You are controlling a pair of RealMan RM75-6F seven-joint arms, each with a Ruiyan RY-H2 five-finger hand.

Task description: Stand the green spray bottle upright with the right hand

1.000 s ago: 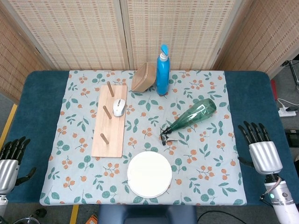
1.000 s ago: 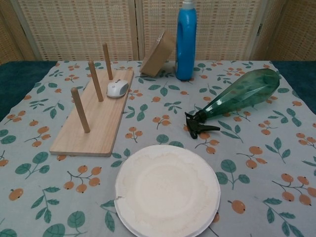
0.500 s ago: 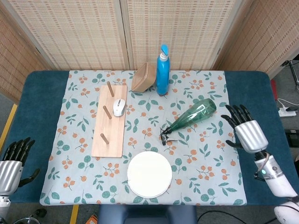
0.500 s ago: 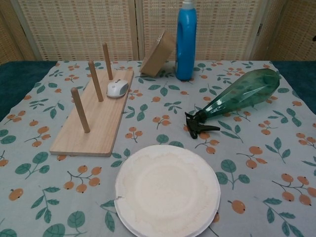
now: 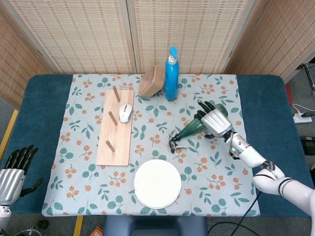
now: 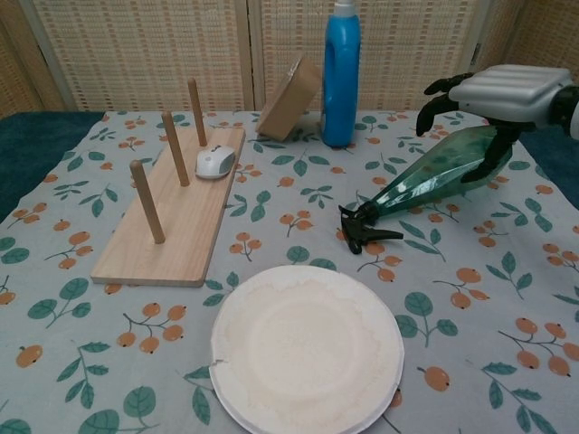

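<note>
The green spray bottle [image 5: 191, 129] [image 6: 432, 175] lies on its side on the floral cloth, black nozzle toward the plate and fat base toward the far right. My right hand [image 5: 214, 121] [image 6: 499, 94] hovers over the bottle's wide end with fingers spread and curved downward, holding nothing. In the chest view its fingertips [image 6: 478, 168] reach down beside the bottle's body; I cannot tell if they touch it. My left hand [image 5: 13, 172] hangs open off the table's near left corner, seen only in the head view.
A tall blue bottle [image 5: 171, 73] and a tilted brown box [image 5: 150, 81] stand at the back. A wooden peg board [image 5: 116, 126] with a white mouse [image 5: 125, 112] lies to the left. A white paper plate [image 5: 157, 183] sits near the front edge.
My right hand has swung in from the table's right edge to above the bottle's wide end. The bottle has not moved, and the left hand has stayed near its corner.
</note>
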